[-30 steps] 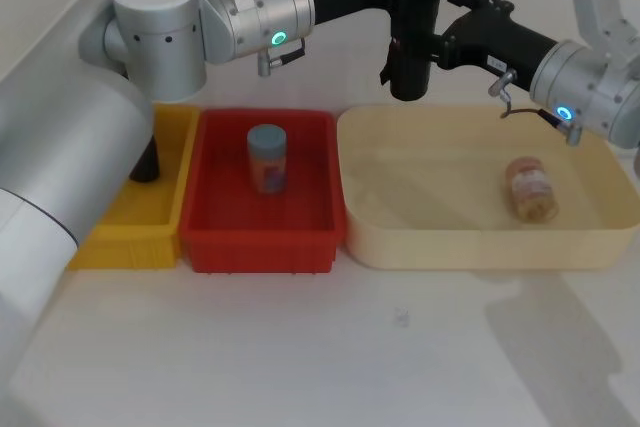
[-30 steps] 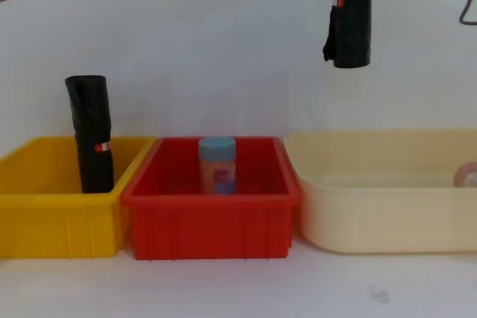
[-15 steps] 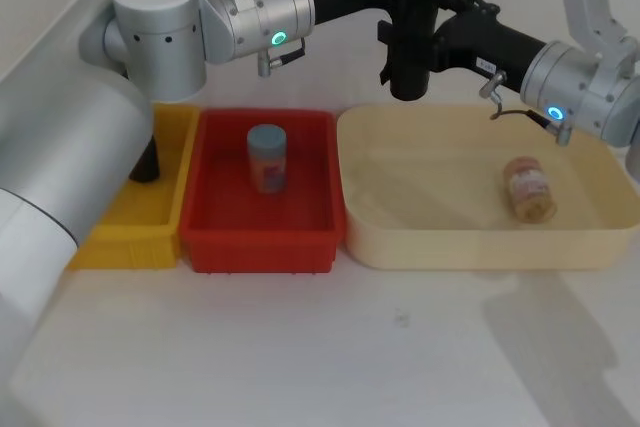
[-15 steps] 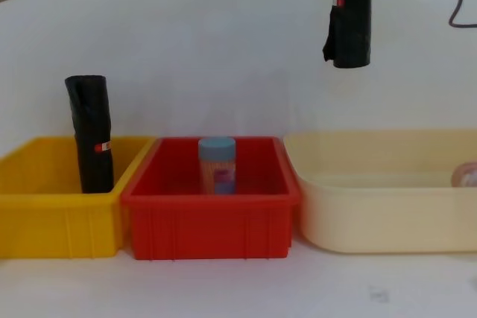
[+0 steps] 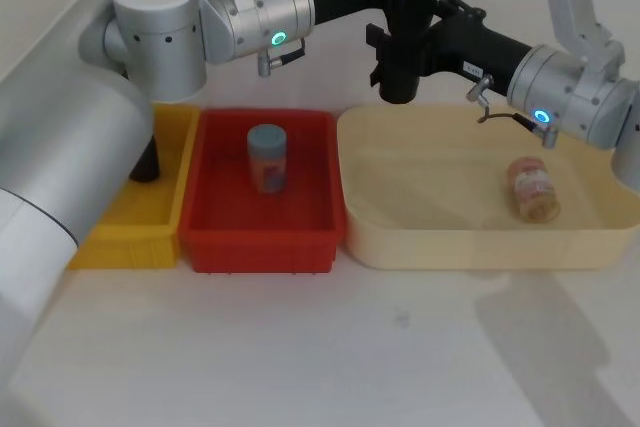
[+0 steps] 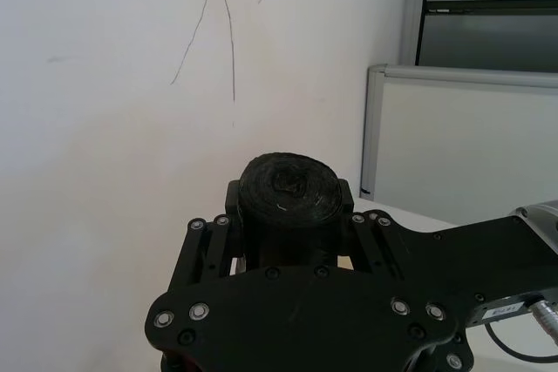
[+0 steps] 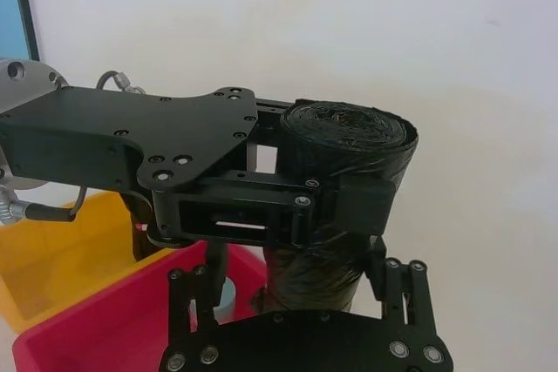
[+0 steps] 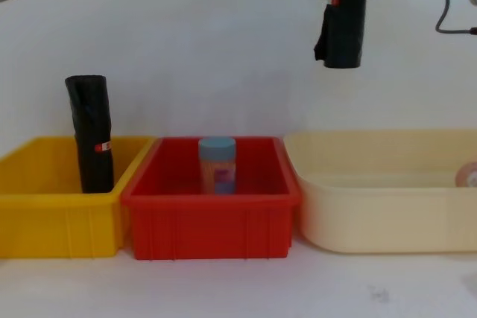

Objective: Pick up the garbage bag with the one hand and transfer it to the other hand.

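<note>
The garbage bag [image 5: 400, 59] [image 8: 341, 35] is a thick black roll hanging upright, high above the gap between the red and cream bins. My left gripper [image 5: 405, 2] [image 6: 288, 233], on the green-lit arm, is shut on its upper part. In the left wrist view the roll's top [image 6: 288, 187] sits between the jaws. My right gripper [image 5: 425, 42] [image 7: 296, 272], on the blue-lit arm, reaches in from the right. It is open, with its fingers [image 7: 192, 298] on either side of the roll [image 7: 349, 158] just below the left gripper's clamp.
A yellow bin [image 8: 52, 214] at the left holds a slimmer black roll [image 8: 93, 135]. The red bin [image 5: 265, 242] holds an upright blue-lidded jar [image 5: 267, 157]. In the cream bin [image 5: 480, 242] a jar [image 5: 530, 187] lies on its side. Bare table lies in front.
The right gripper has moved left and closed in around the bag. The bag's lower end has shifted slightly left; the left gripper has stayed still.
</note>
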{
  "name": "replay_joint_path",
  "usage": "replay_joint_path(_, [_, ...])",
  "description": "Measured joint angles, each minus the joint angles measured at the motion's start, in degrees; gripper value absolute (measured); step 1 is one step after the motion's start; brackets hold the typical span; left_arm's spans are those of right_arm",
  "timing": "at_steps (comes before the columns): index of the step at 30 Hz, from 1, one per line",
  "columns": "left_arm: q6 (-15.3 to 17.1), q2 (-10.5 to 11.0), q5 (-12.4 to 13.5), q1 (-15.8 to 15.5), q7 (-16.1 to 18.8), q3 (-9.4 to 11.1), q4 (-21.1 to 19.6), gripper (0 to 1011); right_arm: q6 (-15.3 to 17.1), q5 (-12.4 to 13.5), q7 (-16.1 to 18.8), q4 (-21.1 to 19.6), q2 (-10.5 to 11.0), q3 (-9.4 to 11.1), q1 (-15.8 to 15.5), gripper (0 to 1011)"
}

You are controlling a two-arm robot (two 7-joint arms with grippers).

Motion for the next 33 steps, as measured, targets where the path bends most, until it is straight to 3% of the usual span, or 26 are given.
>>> replay_joint_path(12, [0.00,0.00,0.00,0.00,0.00,0.00,0.00,542,-0.24,0.13,-0.19,0.40,-0.21,-0.38,0.22,634])
replay_joint_path(33, [0.00,-0.02,0.00,0.00,-0.02,0.01,0.00,552,-0.38,0.20,-0.26,0.59,-0.35,-0.58,0.32,621])
